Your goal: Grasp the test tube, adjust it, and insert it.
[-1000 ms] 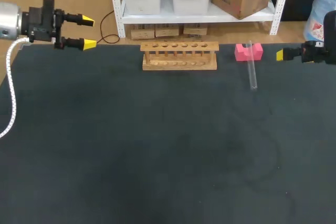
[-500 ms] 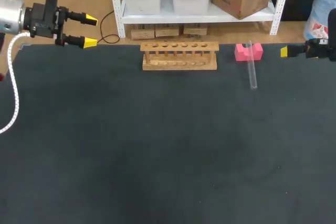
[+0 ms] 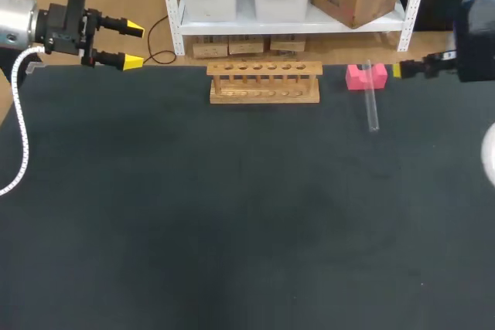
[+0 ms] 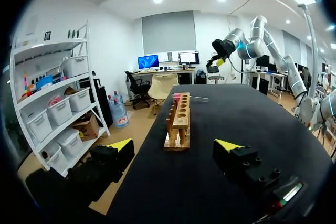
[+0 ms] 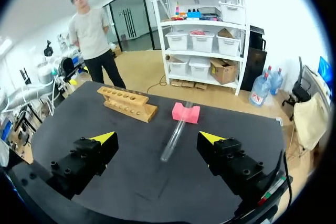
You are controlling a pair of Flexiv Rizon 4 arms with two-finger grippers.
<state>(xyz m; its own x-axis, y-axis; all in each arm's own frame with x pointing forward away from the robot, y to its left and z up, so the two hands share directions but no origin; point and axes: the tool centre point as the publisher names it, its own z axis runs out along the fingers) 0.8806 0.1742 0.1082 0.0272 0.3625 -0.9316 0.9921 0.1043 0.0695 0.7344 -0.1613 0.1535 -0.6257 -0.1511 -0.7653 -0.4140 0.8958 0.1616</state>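
Test tube (image 3: 372, 102) lies on the dark table (image 3: 232, 229), far end resting on the pink block (image 3: 365, 76) just right of the wooden rack (image 3: 264, 83), my right gripper (image 5: 157, 139) near it, spread wide and holding nothing, my left gripper (image 3: 133, 45) likewise agape and bare, well apart at the far-left corner.

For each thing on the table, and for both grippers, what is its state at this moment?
test tube: lying down, one end propped on the pink block, not grasped.
pink block: on the table, supporting the tube.
wooden rack: upright, all holes empty.
left gripper: open, holding nothing.
right gripper: open, holding nothing, the tube ahead of it.
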